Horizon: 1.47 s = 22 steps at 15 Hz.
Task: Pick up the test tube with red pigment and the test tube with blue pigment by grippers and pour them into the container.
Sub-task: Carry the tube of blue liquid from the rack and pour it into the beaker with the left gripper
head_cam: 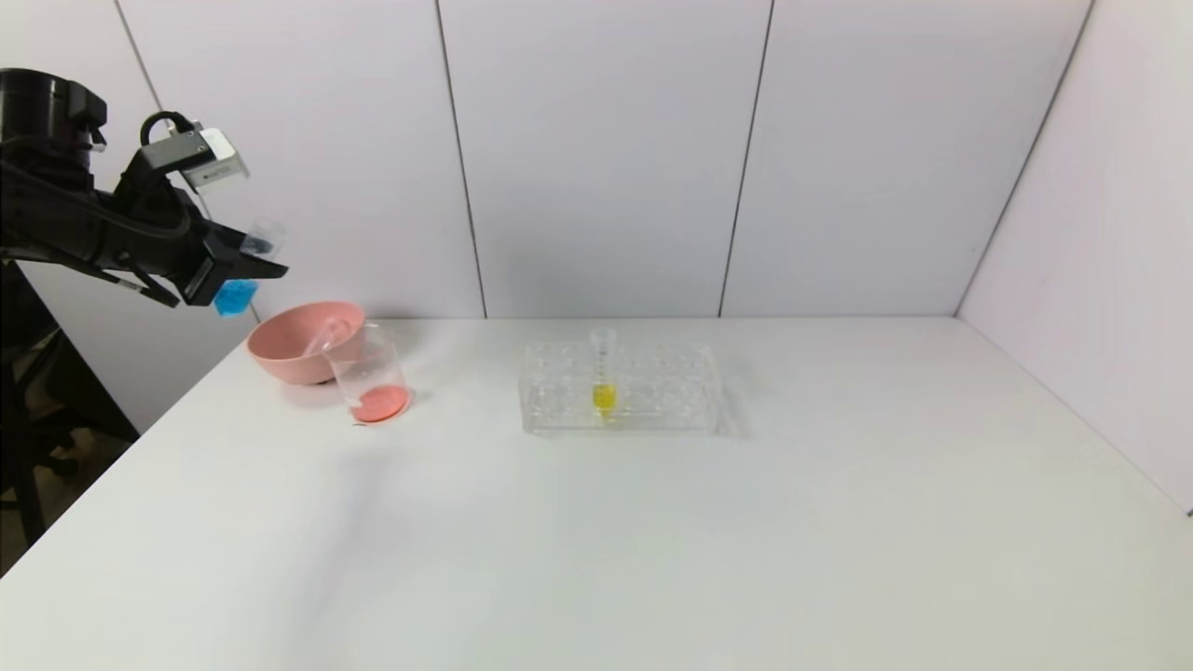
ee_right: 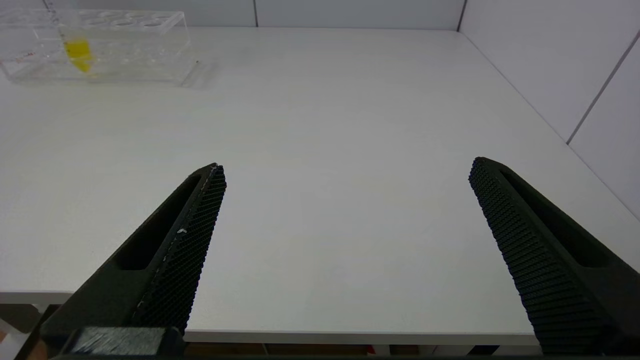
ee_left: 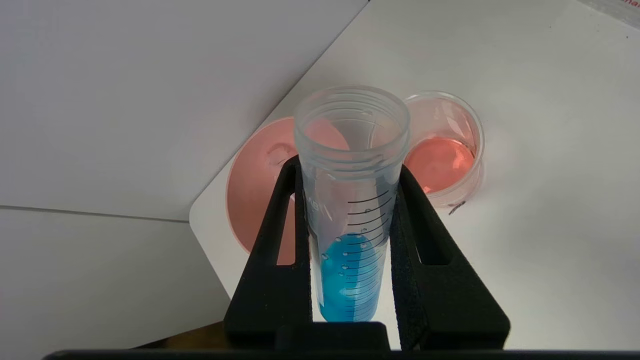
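Note:
My left gripper [head_cam: 266, 256] is shut on the test tube with blue pigment [head_cam: 235, 296] and holds it high in the air, above and to the left of the pink bowl. The tube stands nearly upright, mouth up and blue liquid at its bottom. In the left wrist view the tube [ee_left: 350, 240] sits between the two black fingers of the left gripper [ee_left: 350, 167]. The container [head_cam: 373, 382], a clear beaker beside the bowl, holds red-orange liquid; it also shows in the left wrist view [ee_left: 442, 150]. No tube with red liquid shows. My right gripper [ee_right: 347, 167] is open and empty over the table's front edge.
A pink bowl [head_cam: 298, 340] stands at the table's far left corner with a clear empty tube [head_cam: 326, 335] lying in it. A clear tube rack [head_cam: 620, 387] in the middle holds a yellow-liquid tube [head_cam: 603, 382]. The rack also shows in the right wrist view [ee_right: 125, 45].

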Each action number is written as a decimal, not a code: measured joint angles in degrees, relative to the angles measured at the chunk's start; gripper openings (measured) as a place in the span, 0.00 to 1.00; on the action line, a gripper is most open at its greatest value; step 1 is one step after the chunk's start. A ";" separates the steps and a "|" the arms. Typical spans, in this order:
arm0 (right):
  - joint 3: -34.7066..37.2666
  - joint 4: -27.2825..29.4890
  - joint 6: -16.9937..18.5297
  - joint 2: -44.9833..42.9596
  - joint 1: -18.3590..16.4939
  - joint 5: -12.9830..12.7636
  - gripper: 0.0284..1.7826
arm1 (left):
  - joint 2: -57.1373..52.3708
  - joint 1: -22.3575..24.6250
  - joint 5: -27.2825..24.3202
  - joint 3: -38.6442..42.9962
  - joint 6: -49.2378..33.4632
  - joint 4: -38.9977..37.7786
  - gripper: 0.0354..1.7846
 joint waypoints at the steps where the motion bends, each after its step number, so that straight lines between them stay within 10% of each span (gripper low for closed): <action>1: 0.00 0.00 -0.02 0.00 -0.02 0.00 1.00 | 0.55 0.07 -0.10 -1.28 1.95 2.29 0.24; 9: 0.00 0.00 0.00 0.00 0.00 0.00 1.00 | 7.72 0.66 -0.24 -14.25 17.51 18.69 0.24; 22: 0.00 0.00 0.00 0.00 -0.02 0.00 1.00 | 10.85 0.61 0.89 -15.82 19.02 19.32 0.24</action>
